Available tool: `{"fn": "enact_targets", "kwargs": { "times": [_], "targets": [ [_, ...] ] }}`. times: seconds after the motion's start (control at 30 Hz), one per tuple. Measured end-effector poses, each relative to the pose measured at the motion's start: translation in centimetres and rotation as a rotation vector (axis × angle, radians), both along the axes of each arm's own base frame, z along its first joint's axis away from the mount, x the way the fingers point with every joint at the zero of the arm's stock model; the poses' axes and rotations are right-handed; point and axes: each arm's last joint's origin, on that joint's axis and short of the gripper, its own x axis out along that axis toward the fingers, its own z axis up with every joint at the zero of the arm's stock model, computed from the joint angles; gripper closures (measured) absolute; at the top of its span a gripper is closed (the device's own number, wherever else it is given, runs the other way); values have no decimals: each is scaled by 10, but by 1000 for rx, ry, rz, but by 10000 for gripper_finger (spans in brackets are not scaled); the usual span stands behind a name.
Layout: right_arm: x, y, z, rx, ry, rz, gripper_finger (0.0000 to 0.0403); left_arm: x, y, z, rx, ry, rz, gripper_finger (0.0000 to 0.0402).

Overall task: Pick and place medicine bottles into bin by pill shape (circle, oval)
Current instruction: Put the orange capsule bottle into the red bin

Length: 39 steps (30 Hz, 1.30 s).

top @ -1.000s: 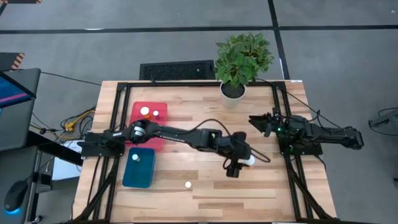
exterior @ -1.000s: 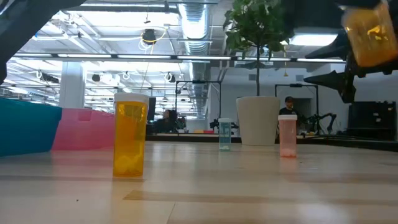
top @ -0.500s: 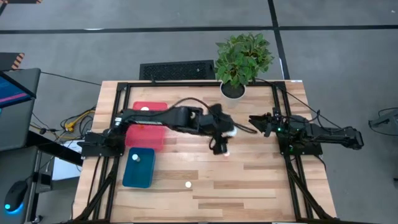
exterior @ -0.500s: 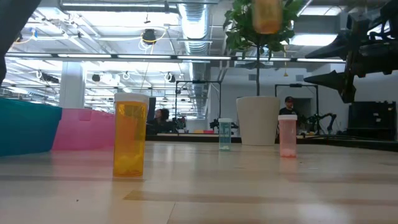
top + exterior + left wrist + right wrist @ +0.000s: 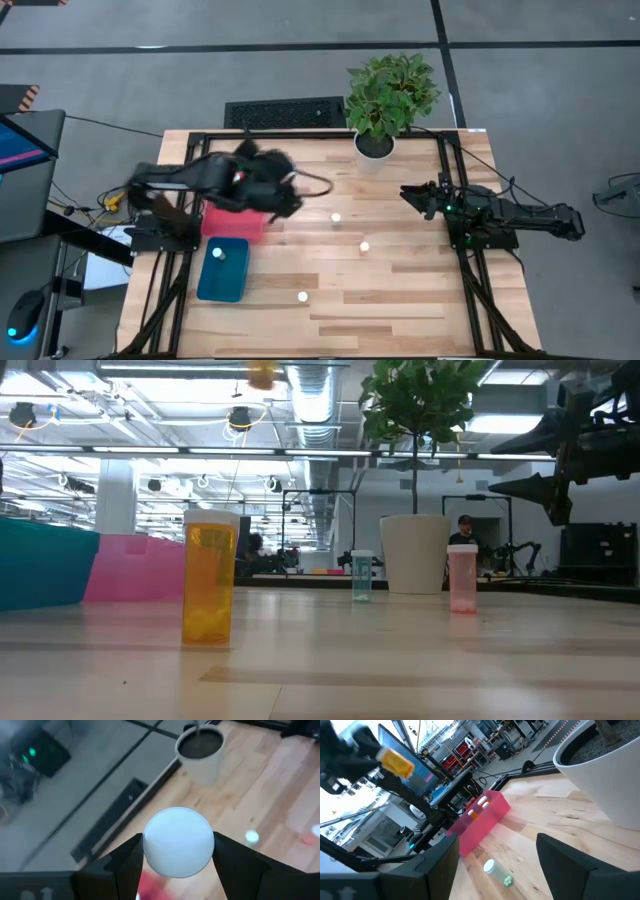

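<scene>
Left gripper (image 5: 177,865) is clamping a white-capped amber medicine bottle (image 5: 178,842) above the pink rectangular plastic bin (image 5: 236,222). One bottle is sitting in the teal bin (image 5: 222,270) nearer the front; three loose bottles remaining on the table. Pink bin contents mostly hidden. Right gripper (image 5: 497,865) idling with fingers apart, beyond the bin.

left gripper (image 5: 283,197) holding bottle (image 5: 178,842) above rear tray (image 5: 258,228) | front tray (image 5: 222,282) just before it | plant (image 5: 385,97) at table's back edge
</scene>
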Motion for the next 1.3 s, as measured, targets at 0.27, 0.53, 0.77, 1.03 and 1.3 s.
{"fn": "enact_targets", "kwargs": {
  "times": [0.27,0.53,0.77,1.03,1.3],
  "targets": [
    [0,0,0,-2,-1,-1,127,-81,-8,-76,-97,-193,304,193],
    [0,0,0,4,-5,-2,127,-110,0,-170,-178,-268,491,193],
    [0,0,0,5,-6,-2,127,-112,11,-221,-216,-285,576,193],
    [0,0,0,6,-7,-2,127,-114,24,-250,-232,-261,591,193],
    [0,0,0,8,-8,-2,127,-101,36,-261,-197,-159,525,193]
  ]
}}
